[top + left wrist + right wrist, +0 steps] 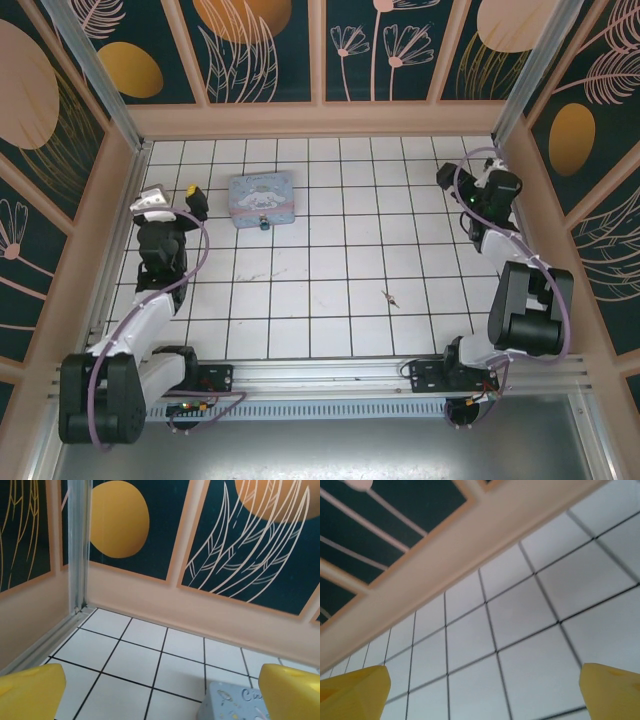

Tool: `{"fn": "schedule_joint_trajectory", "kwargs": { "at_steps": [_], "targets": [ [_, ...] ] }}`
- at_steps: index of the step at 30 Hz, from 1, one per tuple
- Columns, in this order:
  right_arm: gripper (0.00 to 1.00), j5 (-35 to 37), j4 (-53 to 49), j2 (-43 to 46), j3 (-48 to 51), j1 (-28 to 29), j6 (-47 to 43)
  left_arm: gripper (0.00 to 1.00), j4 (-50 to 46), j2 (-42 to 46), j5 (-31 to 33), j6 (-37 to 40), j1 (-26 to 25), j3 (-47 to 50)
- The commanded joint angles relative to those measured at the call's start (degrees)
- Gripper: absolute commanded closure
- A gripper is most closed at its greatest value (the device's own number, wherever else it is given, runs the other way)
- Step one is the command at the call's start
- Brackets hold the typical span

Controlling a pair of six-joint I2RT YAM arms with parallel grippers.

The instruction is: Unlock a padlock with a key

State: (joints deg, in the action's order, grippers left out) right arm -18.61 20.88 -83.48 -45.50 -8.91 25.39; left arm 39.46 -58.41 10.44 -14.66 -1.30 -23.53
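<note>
Tiny teal-blue padlock (pixel 264 224) hangs on the front of a pastel blue tin (pixel 261 196) on the white-tiled counter (pixel 330 250); the thin grey key (pixel 389 296) lies well apart. Left gripper (pixel 160 695) and right gripper (pixel 485 695) show yellow jaws spread wide.

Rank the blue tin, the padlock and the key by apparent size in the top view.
Largest: the blue tin, by far.
Then the padlock, then the key: both tiny.

Padlock (pixel 263 224) on the front of the blue tin (pixel 260 193), key (pixel 389 296) lying well apart on the white tiled floor (pixel 330 250)
</note>
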Motion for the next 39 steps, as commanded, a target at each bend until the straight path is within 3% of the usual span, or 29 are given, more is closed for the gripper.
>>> {"fn": "schedule_joint_trajectory", "kwargs": {
  "at_steps": [1,8,13,18,22,26,39],
  "targets": [
    [0.07,-4.81,-8.06,6.63,1.44,3.95,-0.85,0.01,-6.01,4.08,-1.86,-5.84,-0.50,-1.21],
    [0.17,6.39,-28.14,15.72,4.90,15.73,-5.02,0.01,-13.67,7.04,-6.95,-10.83,-0.63,-2.69],
    [0.22,6.87,-33.20,20.09,10.82,19.68,-2.09,0.01,-17.09,4.17,-9.22,-13.76,-0.63,-4.47],
    [0.31,6.50,-34.32,21.26,16.52,24.81,1.78,0.01,-29.32,-1.00,-3.05,-21.01,-0.63,-12.37],
    [0.36,8.30,-35.20,20.91,18.93,30.07,3.77,0.01,-26.80,0.70,-9.70,-18.80,-0.63,-10.93],
    [0.39,10.29,-36.71,20.87,19.95,33.82,5.15,0.01,-25.10,1.81,-12.49,-20.68,-0.63,-9.73],
    [0.46,13.45,-37.73,18.93,20.80,39.08,7.82,0.01,-28.30,-4.03,-20.51,-25.95,-0.71,-14.35]
  ]
}}
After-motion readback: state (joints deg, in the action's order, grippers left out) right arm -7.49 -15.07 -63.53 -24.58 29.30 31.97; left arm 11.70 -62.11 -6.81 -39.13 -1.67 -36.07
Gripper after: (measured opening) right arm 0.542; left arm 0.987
